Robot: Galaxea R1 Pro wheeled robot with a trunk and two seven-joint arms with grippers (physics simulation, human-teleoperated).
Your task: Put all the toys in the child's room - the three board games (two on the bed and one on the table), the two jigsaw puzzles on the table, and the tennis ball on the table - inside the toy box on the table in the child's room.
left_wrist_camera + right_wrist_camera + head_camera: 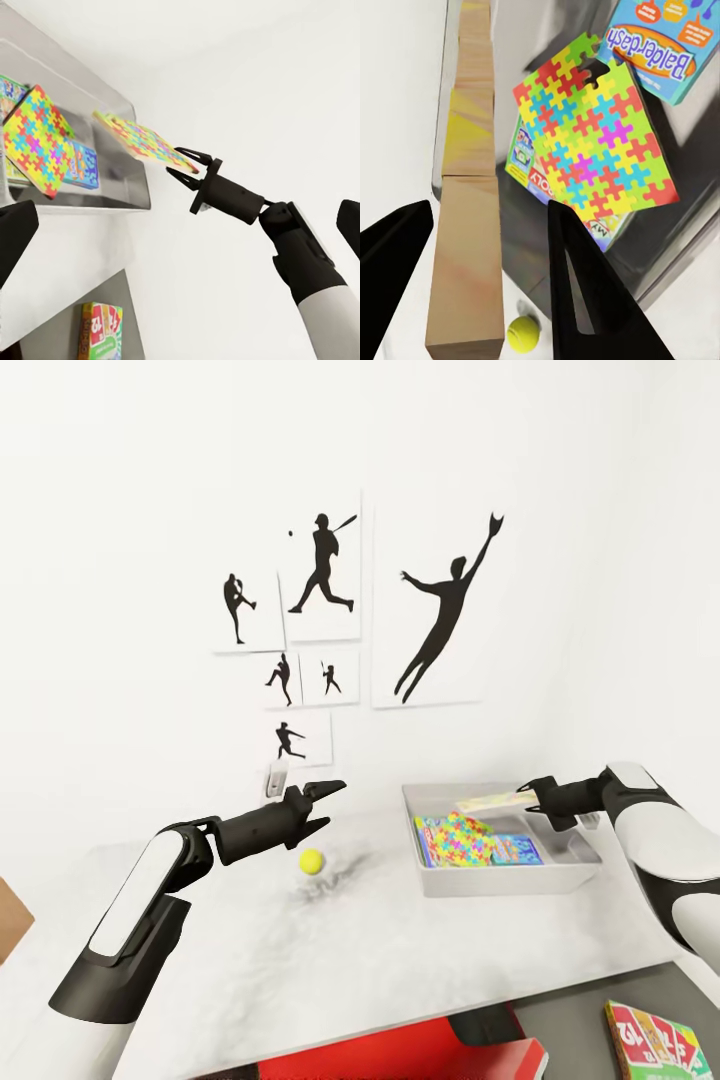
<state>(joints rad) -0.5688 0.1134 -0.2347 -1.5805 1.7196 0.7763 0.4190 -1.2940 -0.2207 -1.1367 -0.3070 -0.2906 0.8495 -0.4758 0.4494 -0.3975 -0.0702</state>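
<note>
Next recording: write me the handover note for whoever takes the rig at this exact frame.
Right gripper: shut on a jigsaw puzzle, held over the toy box, not yet released.
Left gripper: open, empty, above the tennis ball.
In the toy box: the other jigsaw puzzle, tilted, resting on a board game, plus the blue board game.
Done: two games and one puzzle in.
Left: release the held puzzle into the box; pick the ball off the light-grey table; fetch the third board game from the dark-grey section.
</note>
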